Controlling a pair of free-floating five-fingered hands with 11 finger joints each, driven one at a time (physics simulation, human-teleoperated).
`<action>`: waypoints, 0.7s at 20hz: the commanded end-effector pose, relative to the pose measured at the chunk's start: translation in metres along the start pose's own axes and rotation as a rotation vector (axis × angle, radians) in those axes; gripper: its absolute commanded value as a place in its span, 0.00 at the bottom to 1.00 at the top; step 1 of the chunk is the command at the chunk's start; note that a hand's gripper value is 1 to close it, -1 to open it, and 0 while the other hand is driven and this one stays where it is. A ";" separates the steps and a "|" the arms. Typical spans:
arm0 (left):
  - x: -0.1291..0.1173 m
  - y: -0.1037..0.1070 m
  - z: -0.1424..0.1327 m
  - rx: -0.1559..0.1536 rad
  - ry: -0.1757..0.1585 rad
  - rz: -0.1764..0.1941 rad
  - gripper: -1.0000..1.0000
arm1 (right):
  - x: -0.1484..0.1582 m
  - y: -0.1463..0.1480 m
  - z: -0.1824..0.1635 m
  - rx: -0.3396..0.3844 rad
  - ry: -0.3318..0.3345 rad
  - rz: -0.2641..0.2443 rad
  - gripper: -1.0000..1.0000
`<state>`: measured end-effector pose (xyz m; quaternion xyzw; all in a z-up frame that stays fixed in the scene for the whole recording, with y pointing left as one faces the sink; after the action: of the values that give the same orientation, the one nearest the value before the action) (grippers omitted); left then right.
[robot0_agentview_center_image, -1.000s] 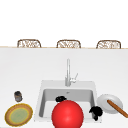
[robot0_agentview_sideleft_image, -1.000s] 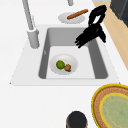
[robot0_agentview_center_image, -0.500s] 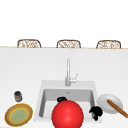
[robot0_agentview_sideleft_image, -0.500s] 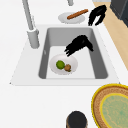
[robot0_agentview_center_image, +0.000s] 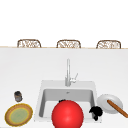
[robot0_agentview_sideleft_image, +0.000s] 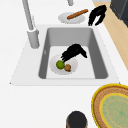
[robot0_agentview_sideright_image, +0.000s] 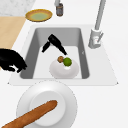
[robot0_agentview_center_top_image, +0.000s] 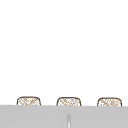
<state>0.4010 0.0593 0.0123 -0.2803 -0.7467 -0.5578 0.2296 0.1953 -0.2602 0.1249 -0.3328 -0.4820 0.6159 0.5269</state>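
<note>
**Left hand drops to the bowl in the sink**

We see the left hand (robot0_agentview_sideleft_image: 73, 52) now low inside the sink (robot0_agentview_sideleft_image: 100, 62), where a second ago it hung higher, near the basin's far right edge. Its straight fingers now reach the white bowl (robot0_agentview_sideleft_image: 72, 70), their tips at the green fruit (robot0_agentview_sideleft_image: 60, 64) beside the brown piece (robot0_agentview_sideleft_image: 67, 67); whether they touch it we cannot tell.

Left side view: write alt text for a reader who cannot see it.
A black hand reaches down into the sink, fingertips at a green fruit lying beside a small brown item on a white plate. Another hand hangs over the counter near a plate with a baguette; the faucet stands at left.
</note>
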 end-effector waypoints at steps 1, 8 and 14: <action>-0.021 0.007 0.014 -0.048 -0.029 0.015 0.00 | 0.000 0.000 0.000 0.000 0.000 0.000 0.50; -0.056 -0.003 0.014 0.012 0.017 -0.006 0.00 | 0.000 0.000 0.000 0.000 0.000 0.000 0.50; -0.088 -0.004 0.027 -0.003 0.001 0.000 0.00 | 0.000 0.000 0.000 0.000 0.000 0.000 0.50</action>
<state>0.4515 0.0669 -0.0413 -0.2798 -0.7462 -0.5587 0.2299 0.1953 -0.2602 0.1249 -0.3328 -0.4820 0.6159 0.5269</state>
